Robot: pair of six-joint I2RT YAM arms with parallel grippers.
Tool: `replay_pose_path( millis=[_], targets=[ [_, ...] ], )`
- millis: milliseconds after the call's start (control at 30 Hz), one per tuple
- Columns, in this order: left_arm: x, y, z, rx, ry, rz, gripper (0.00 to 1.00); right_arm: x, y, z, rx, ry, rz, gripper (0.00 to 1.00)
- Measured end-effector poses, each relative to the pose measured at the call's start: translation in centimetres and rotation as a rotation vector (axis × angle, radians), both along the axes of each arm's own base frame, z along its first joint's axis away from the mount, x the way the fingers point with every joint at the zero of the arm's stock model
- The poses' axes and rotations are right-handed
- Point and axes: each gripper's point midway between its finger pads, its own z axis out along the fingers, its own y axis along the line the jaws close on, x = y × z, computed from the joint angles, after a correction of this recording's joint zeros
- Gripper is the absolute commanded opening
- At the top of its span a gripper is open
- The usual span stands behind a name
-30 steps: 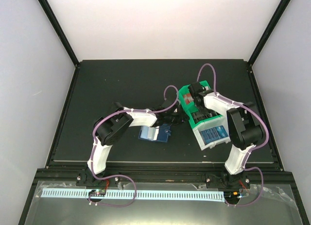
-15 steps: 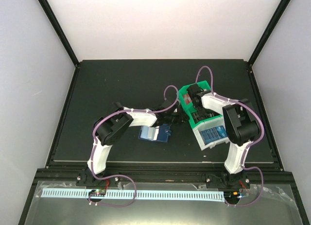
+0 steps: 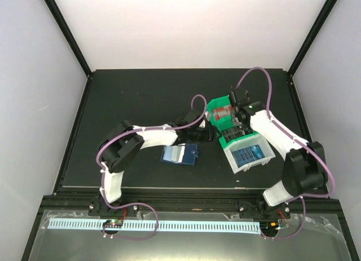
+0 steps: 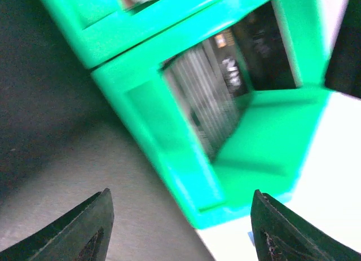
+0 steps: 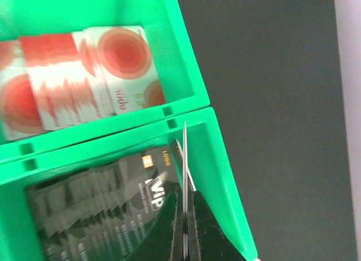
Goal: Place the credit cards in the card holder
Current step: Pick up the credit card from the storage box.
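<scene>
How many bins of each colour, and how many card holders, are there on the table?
Green bins: 2
White bins: 1
Card holders: 1
Total: 4

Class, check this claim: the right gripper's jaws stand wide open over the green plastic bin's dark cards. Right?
No: the right gripper is shut on a thin plastic card, over the green plastic bin's dark cards. The right wrist view shows it.
</scene>
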Motion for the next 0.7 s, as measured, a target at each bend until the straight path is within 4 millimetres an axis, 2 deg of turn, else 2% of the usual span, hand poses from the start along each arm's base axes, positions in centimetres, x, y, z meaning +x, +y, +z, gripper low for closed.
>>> replay_pose_path(
  millis=[133, 267, 467, 567, 700],
  targets=[
    [-0.1, -0.2, 4.4, -0.062, -0.070, -0.029, 0.75, -1.0, 0.5, 1.7, 0.131, -0.040, 0.013, 0.01],
    [-0.5, -0.1, 7.9, -0.115, -0.121, -0.052, 0.81, -2.4, 0.7, 3.1, 0.308, -0.073, 0.013, 0.01],
    [-1.6, -0.2, 9.8, -0.163, -0.126, -0.109, 0.83, -4.0, 3.0, 6.2, 0.596, -0.132, 0.094, 0.01],
    [-2.3, -0.1, 10.7, -0.187, -0.118, -0.134, 0.83, -4.5, 3.8, 8.3, 0.758, -0.174, 0.136, 0.01],
    [-2.9, 0.3, 12.2, -0.215, -0.093, -0.150, 0.83, -5.0, 4.8, 10.0, 0.966, -0.191, 0.188, 0.01]
  ],
)
